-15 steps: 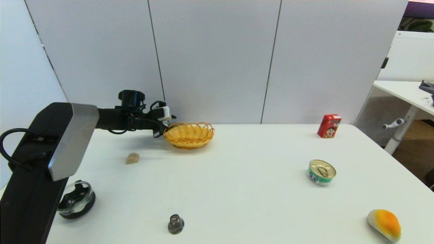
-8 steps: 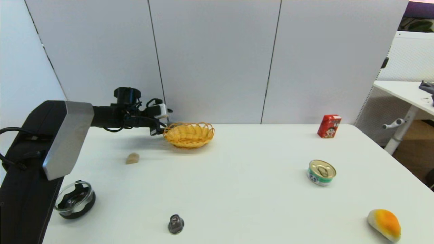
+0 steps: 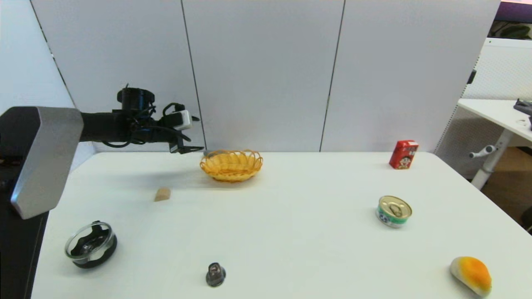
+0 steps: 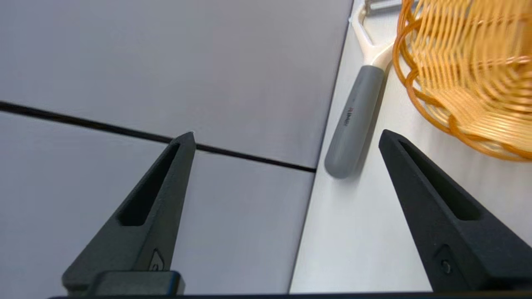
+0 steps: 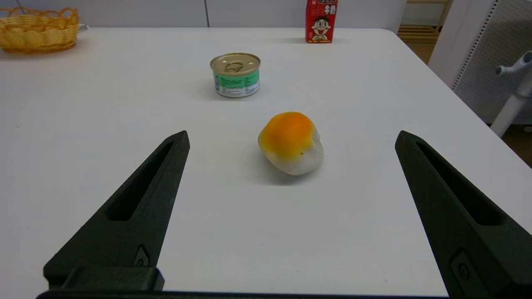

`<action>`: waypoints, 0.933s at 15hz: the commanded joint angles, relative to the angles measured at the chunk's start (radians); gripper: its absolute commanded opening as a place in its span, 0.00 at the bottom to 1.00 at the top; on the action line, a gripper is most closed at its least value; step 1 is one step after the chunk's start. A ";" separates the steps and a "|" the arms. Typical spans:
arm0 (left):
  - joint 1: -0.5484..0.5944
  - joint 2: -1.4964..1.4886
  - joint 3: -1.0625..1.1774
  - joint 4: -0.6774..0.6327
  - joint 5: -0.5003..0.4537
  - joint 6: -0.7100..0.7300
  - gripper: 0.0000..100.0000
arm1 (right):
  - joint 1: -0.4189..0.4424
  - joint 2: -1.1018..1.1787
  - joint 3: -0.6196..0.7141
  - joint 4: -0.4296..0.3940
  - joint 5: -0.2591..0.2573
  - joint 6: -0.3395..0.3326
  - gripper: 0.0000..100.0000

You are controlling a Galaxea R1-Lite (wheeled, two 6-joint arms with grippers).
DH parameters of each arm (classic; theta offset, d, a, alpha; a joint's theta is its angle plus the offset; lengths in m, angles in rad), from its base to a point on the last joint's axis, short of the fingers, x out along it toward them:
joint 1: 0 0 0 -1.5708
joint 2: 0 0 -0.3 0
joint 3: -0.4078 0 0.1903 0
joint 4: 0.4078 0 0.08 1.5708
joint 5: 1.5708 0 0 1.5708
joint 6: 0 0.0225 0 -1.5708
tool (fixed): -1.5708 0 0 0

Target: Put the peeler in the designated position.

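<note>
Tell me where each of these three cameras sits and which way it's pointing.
Head view: on the robot's head, facing forward and down over the table; left arm shows.
Left wrist view: behind the open left gripper, facing the peeler lying outside the basket.
Right wrist view: behind the open right gripper, facing the orange-and-white object.
All three share the basket.

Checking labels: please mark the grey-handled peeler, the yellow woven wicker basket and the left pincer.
Grey-handled peeler (image 4: 353,120), left wrist view, mid-handle.
Yellow woven wicker basket (image 3: 231,171), head view, front wall.
Left pincer (image 4: 286,139), left wrist view, between fingertips.
</note>
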 commanded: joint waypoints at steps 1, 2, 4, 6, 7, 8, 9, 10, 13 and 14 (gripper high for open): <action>0.011 -0.146 0.062 0.056 0.006 0.027 1.00 | 0.000 0.001 0.000 0.000 0.000 -0.001 1.00; 0.011 -0.204 0.091 0.073 0.019 0.024 1.00 | 0.000 0.001 0.000 0.000 0.000 -0.001 1.00; 0.011 -0.320 0.153 0.102 0.044 0.015 1.00 | 0.000 0.001 0.000 0.000 0.000 -0.001 1.00; 0.011 -0.466 0.243 0.124 0.093 -0.042 1.00 | 0.000 0.001 0.000 0.000 0.000 -0.001 1.00; 0.011 -0.570 0.321 0.124 0.124 -0.110 1.00 | 0.000 0.001 0.000 0.000 0.000 -0.001 1.00; 0.011 -0.649 0.389 0.124 0.147 -0.166 1.00 | 0.000 0.001 0.000 0.000 0.000 -0.001 1.00; 0.010 -0.733 0.467 0.124 0.177 -0.235 1.00 | 0.000 0.001 0.000 0.000 0.000 0.000 1.00; 0.010 -0.825 0.556 0.122 0.208 -0.303 1.00 | 0.000 0.001 0.000 0.000 0.000 -0.001 1.00; 0.010 -1.117 0.840 0.114 0.266 -0.502 1.00 | 0.000 0.001 0.000 0.000 0.000 -0.001 1.00; 0.010 -1.241 0.961 0.113 0.280 -0.593 1.00 | 0.000 0.001 0.000 0.000 0.000 0.000 1.00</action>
